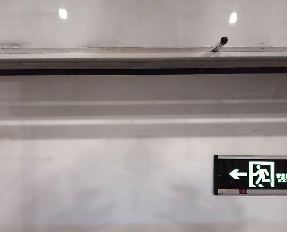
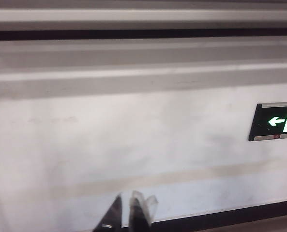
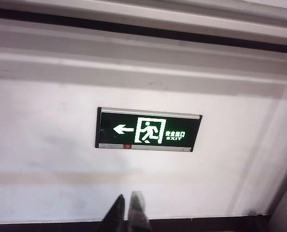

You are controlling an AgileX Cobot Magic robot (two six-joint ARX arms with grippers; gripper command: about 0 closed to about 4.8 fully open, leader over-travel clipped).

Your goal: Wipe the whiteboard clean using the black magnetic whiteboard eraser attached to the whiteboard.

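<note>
The whiteboard (image 1: 143, 24) fills the top of the exterior view, glossy white with two light glares, and a long grey ledge (image 1: 133, 54) runs along its lower edge. The black magnetic eraser is out of view in every frame. Neither arm shows in the exterior view. In the left wrist view my left gripper (image 2: 128, 204) is shut with nothing between its fingers, pointing at the matte wall well below the ledge (image 2: 143, 17). My right gripper (image 3: 128, 200) is shut and empty too, and faces the wall just under the exit sign (image 3: 148, 129).
A black-capped marker (image 1: 219, 43) lies tilted on the ledge at the right. A lit green exit sign (image 1: 256, 175) hangs on the matte wall at the lower right and also shows in the left wrist view (image 2: 276, 121). A dark baseboard (image 3: 206, 226) runs along the wall's foot.
</note>
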